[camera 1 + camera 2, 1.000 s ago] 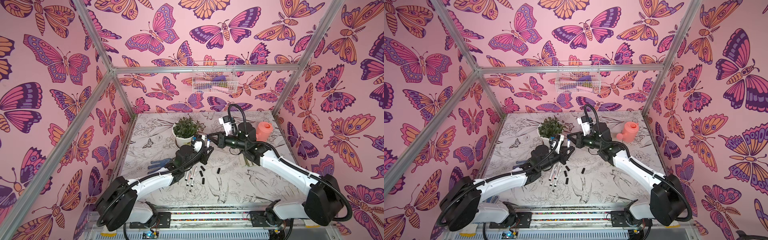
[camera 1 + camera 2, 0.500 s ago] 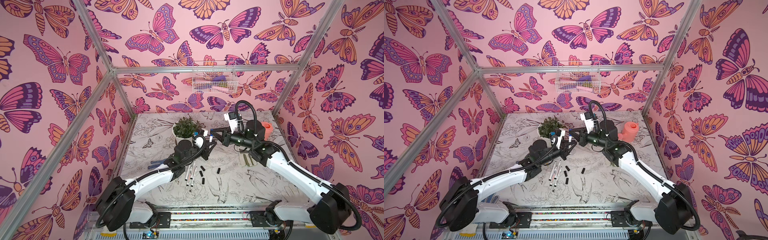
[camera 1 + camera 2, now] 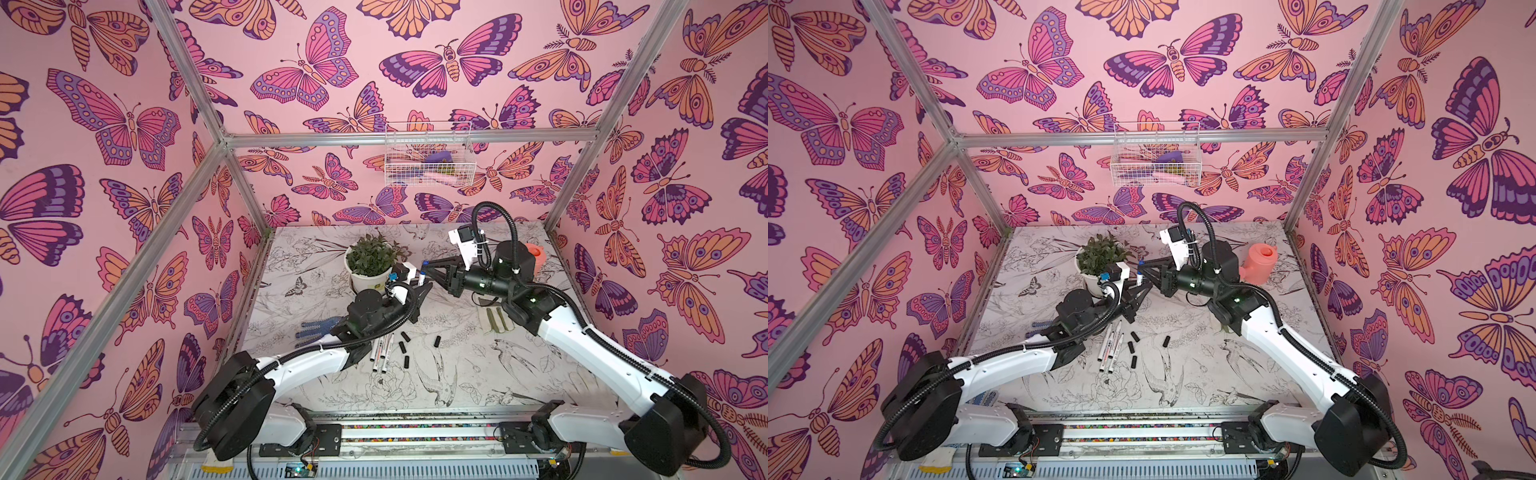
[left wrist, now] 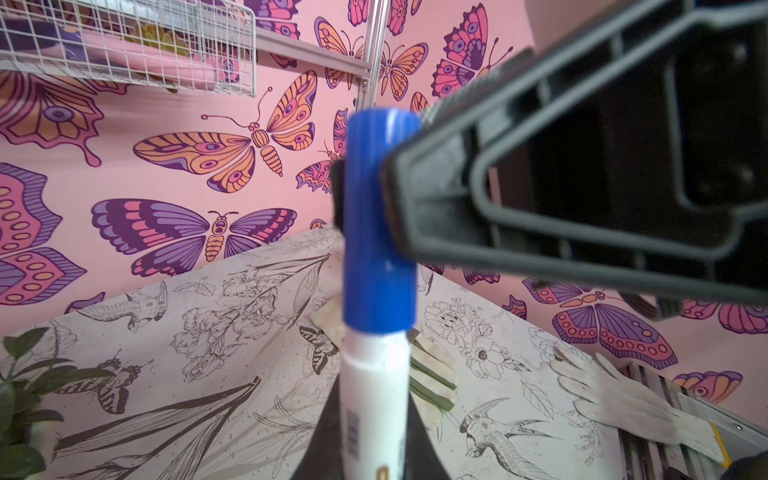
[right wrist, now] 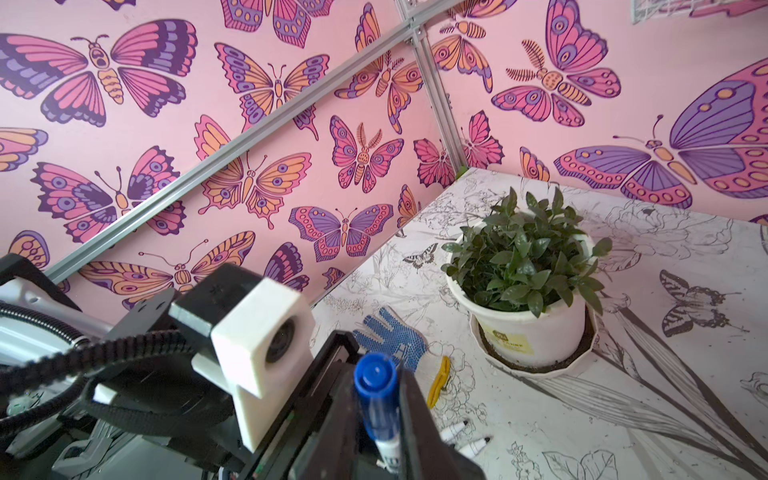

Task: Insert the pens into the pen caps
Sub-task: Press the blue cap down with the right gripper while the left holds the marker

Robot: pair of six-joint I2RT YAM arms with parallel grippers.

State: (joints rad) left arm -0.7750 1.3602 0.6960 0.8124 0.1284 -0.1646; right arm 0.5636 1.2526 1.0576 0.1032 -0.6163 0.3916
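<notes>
- In both top views the fingertips are being blurred into one dark cluster. A pen point(image 3: 420, 280) wearing the blue cap point(image 3: 423, 274) is being held off the table point(image 3: 1204, 374) between the left gripper point(image 3: 421, 286) and the right gripper point(image 3: 426, 268). Spare pens point(image 3: 1111, 347) and black caps point(image 3: 1134, 336) are lying nearby.
- In the left wrist view the barrel, clamped by the left fingers point(image 4: 322, 449), is being cut off below. The cap is being flanked by the right fingers point(image 4: 436, 199).
- In the right wrist view the cap is being seen end-on between those fingers. Whether it is being squeezed cannot be told.
</notes>
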